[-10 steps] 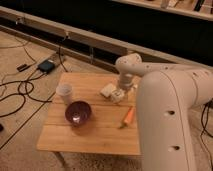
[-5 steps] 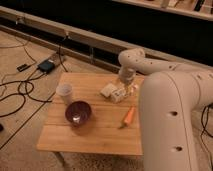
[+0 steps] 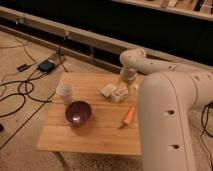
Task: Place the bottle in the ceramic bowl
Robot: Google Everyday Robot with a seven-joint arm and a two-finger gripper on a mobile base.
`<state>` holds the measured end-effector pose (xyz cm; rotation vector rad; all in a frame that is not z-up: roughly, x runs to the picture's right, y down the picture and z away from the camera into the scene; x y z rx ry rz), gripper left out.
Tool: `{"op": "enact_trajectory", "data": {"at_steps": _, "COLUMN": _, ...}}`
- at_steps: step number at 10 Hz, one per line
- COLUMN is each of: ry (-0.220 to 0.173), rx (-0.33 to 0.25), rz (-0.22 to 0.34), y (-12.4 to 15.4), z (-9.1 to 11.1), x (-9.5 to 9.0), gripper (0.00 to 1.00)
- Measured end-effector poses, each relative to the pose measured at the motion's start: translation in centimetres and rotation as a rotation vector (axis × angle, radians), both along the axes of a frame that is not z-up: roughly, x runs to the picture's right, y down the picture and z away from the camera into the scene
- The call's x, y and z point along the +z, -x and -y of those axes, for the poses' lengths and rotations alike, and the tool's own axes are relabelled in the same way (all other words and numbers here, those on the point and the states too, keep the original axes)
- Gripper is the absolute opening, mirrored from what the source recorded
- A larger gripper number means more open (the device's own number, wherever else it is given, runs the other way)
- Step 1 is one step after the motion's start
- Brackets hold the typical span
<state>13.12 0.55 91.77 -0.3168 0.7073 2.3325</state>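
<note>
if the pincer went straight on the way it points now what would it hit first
The pincer hangs at the far edge of the table, pointing down. Straight on, it would probably meet the wood just behind the bottle, though depth is unclear.

Five things on the table (image 3: 95,137), gripper (image 3: 129,80) at its back right.
The cup (image 3: 64,92) stands at the left, with the ceramic bowl (image 3: 78,112) just in front of it. The block (image 3: 107,90) and the bottle (image 3: 120,94) lie side by side toward the back right. The carrot (image 3: 129,116) lies in front of them, and the gripper hangs just behind the bottle.
</note>
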Motion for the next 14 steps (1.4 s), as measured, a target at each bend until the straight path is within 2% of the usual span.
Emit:
{"op": "enact_trajectory", "data": {"at_steps": 5, "ry": 0.001, "rx": -0.019, "rz": -0.017, "y": 1.1, "z": 0.1, "x": 2.5, "gripper": 0.65}}
{"op": "enact_trajectory", "data": {"at_steps": 14, "ry": 0.042, "rx": 0.008, "rz": -0.041, "y": -0.8, "z": -1.5, "x": 4.9, "gripper": 0.65}}
